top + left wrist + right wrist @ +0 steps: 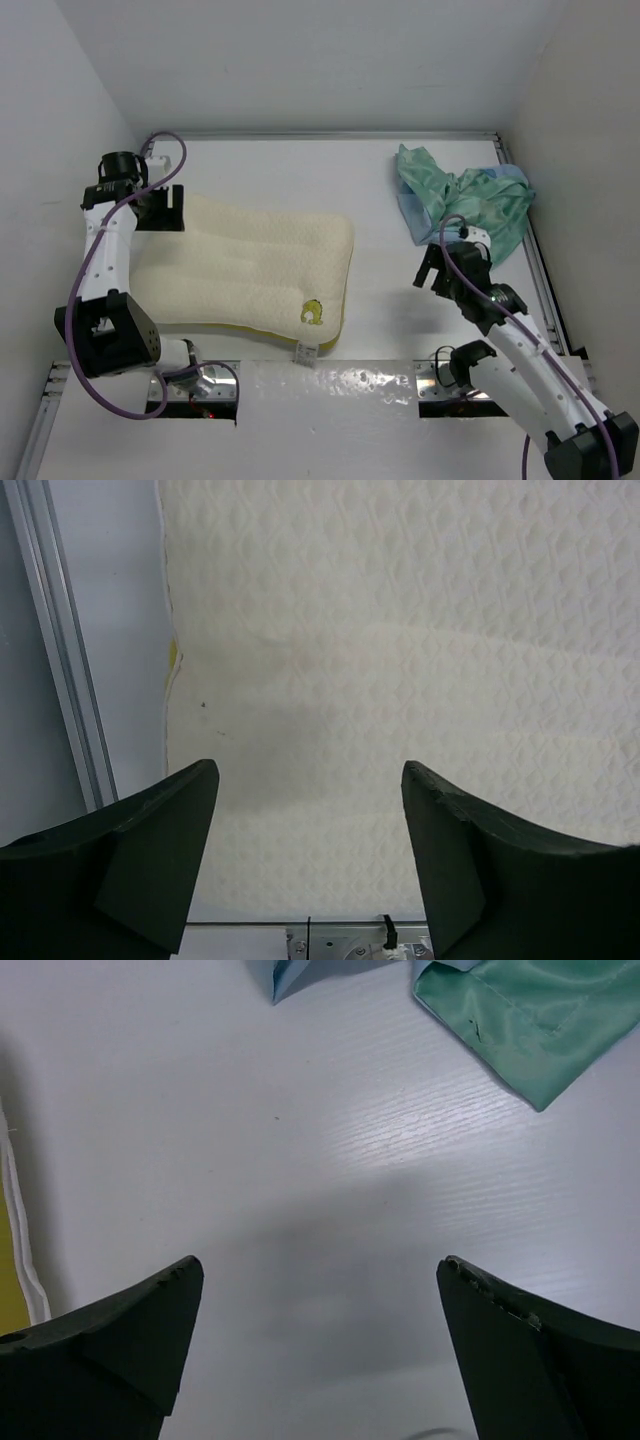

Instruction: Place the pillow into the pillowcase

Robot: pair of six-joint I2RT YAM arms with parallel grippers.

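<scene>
The cream-white pillow (245, 270) lies flat on the left half of the table, its yellow logo near the front right corner; its quilted surface (400, 660) fills the left wrist view. The sea-green pillowcase (465, 200) is bunched up at the back right, and one of its corners (520, 1020) shows in the right wrist view. My left gripper (160, 208) stands open over the pillow's back left end (310, 770), with nothing between its fingers. My right gripper (432, 268) is open above bare table (320, 1265), just in front of the pillowcase.
White walls enclose the table on the left, back and right. A metal rail (60, 660) runs along the left edge, and another rail (540, 270) along the right. A small white tag (305, 354) lies at the pillow's front edge.
</scene>
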